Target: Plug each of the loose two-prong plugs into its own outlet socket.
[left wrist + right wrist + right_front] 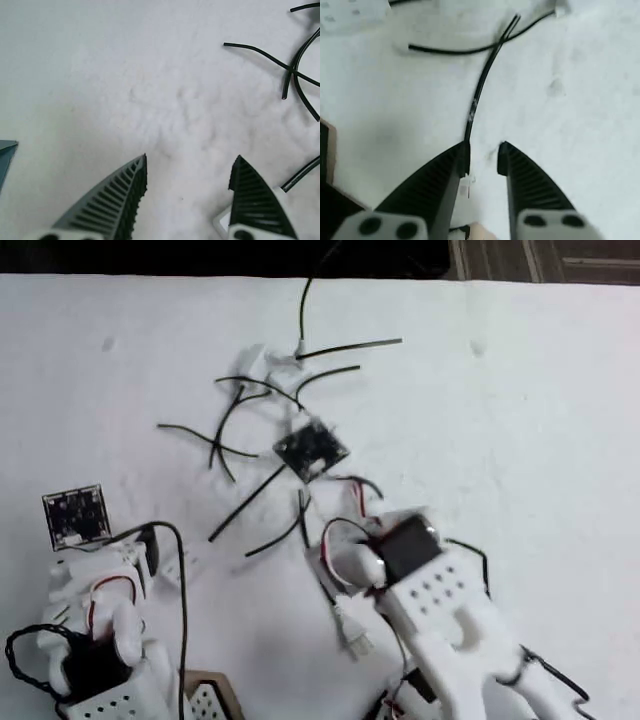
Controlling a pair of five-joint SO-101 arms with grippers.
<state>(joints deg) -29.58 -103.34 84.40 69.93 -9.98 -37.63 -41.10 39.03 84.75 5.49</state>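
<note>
At the near left of the table (520, 400), the patterned square is the wrist camera board on your left arm (100, 640). Your left gripper (187, 192) has its fingers released and spread wide over bare white surface. In the middle, loose black cords (240, 420) sprawl and cross, with your right arm's wrist camera board held above them. A white plug (356, 638) lies loose on the table at the near centre, just left of your right arm (450, 610). Your right gripper (482, 152) has its fingers only slightly parted and grips nothing. One black cord (479, 95) runs up to touch one fingertip.
</note>
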